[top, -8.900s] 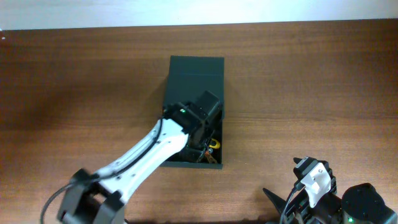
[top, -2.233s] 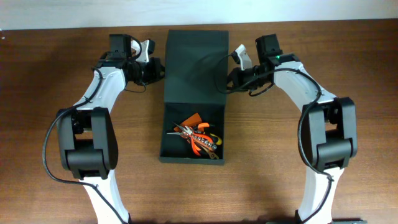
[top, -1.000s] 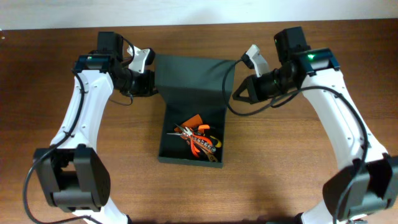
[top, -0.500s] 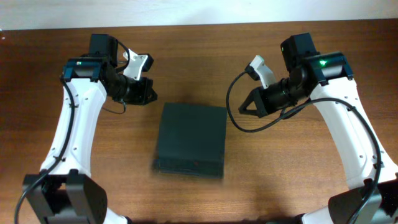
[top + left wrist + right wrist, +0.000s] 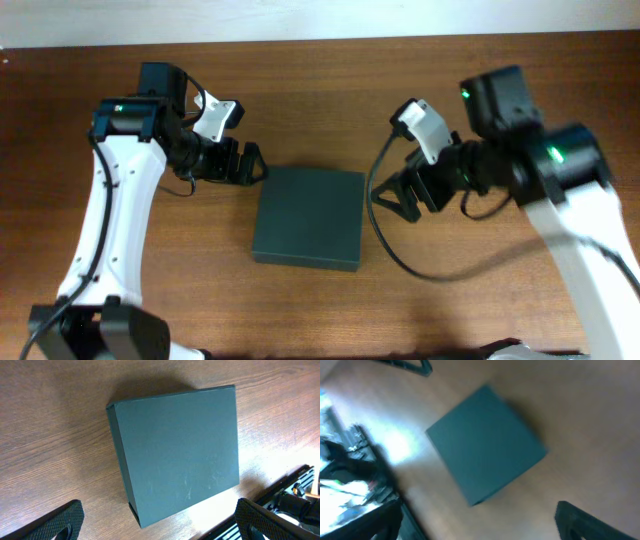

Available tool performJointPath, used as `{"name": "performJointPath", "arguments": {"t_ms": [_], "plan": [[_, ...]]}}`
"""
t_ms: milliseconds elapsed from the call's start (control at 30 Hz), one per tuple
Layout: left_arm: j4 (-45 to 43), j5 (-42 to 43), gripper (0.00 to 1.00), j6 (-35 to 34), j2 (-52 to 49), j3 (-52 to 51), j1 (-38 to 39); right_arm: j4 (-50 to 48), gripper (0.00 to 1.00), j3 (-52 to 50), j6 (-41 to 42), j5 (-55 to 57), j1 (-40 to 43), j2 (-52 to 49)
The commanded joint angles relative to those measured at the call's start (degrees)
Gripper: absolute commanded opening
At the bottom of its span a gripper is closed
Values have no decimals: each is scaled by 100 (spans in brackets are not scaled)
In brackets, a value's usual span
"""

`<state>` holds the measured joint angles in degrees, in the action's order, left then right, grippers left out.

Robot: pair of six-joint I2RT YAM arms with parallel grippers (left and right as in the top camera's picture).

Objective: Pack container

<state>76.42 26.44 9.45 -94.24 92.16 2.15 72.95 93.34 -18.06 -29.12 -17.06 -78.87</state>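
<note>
The container (image 5: 306, 217), a dark green-black box, lies on the table with its flat lid down, so its inside is hidden. My left gripper (image 5: 254, 165) hovers just off its far left corner, open and empty. My right gripper (image 5: 386, 198) hangs just right of the box, also open and empty. In the left wrist view the container (image 5: 177, 452) fills the middle, with both fingers (image 5: 60, 522) spread wide at the bottom corners. The right wrist view is blurred; the container (image 5: 485, 442) lies ahead of the widely parted fingers (image 5: 580, 520).
The brown wooden table (image 5: 58, 261) runs all round the box, with a white strip (image 5: 320, 18) along its far edge. A black cable (image 5: 380, 235) loops down from the right arm beside the box. Robot hardware (image 5: 300, 495) shows beside the box in the left wrist view.
The raised lid has come down and the box is closed over the tools. Both grippers have let go, opened wide and drawn back from the lid to either side.
</note>
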Motion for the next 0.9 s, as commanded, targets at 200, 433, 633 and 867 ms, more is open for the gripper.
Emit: {"name": "performJointPath", "arguments": {"t_ms": [200,433,633,867], "plan": [[-142,-109,99,186,1775,153,22,295,99,-24,-275,758,-46,1121],[138,-387,99,105,3421,-57,22,243,99,-1261,-675,531,-46,2612],[289,-529,99,-433,4695,-927,20,-17,99,-2557,-643,103,-46,4039],[245,-531,99,-533,5864,-1838,22,-42,99,-3276,-240,83,-46,5235]]}}
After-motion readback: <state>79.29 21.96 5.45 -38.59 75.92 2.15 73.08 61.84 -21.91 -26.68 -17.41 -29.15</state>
